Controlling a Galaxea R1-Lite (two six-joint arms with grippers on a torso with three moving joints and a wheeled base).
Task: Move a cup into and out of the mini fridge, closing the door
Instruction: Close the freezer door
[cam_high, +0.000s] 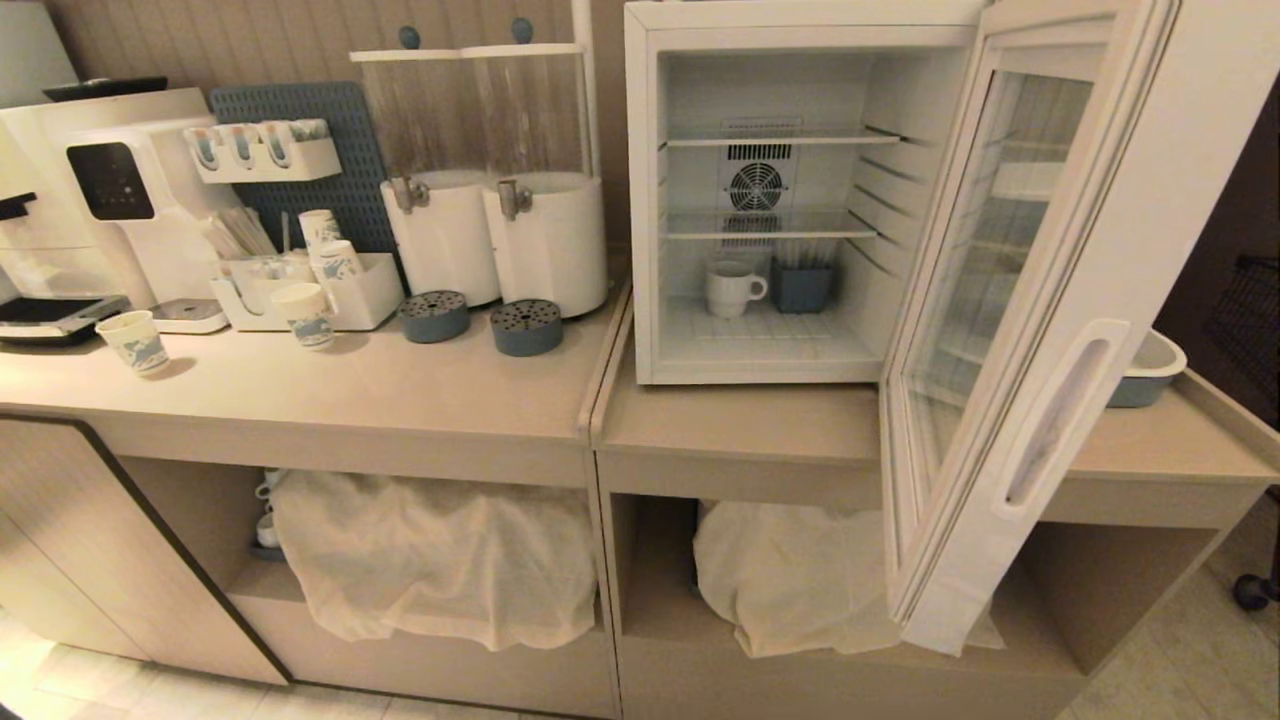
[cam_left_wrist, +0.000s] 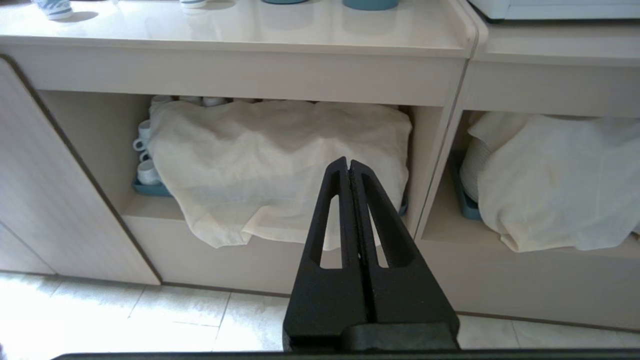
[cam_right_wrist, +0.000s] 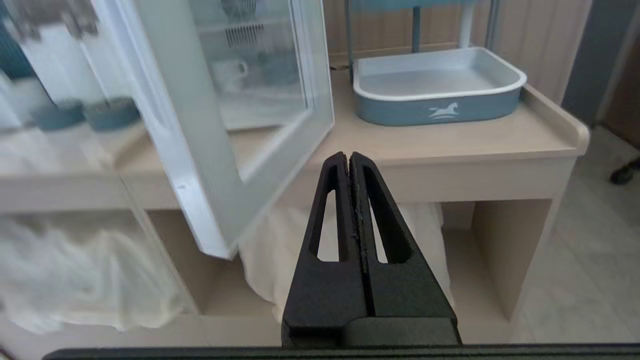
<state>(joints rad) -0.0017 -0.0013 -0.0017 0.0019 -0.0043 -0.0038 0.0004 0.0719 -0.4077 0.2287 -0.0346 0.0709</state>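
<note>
The white mini fridge stands on the right counter with its door swung wide open toward me. A squat white cup with a loop handle sits on the fridge floor beside a small blue-grey box. Through the door's glass the cup shows faintly in the right wrist view. My right gripper is shut and empty, low in front of the counter, just right of the door's lower corner. Pointing at the cloth-covered lower shelf, my left gripper is shut and empty. Neither arm appears in the head view.
Two white drink dispensers and paper cups stand on the left counter by a coffee machine. A blue-grey tray sits on the counter right of the fridge. Cream cloths cover the lower shelves.
</note>
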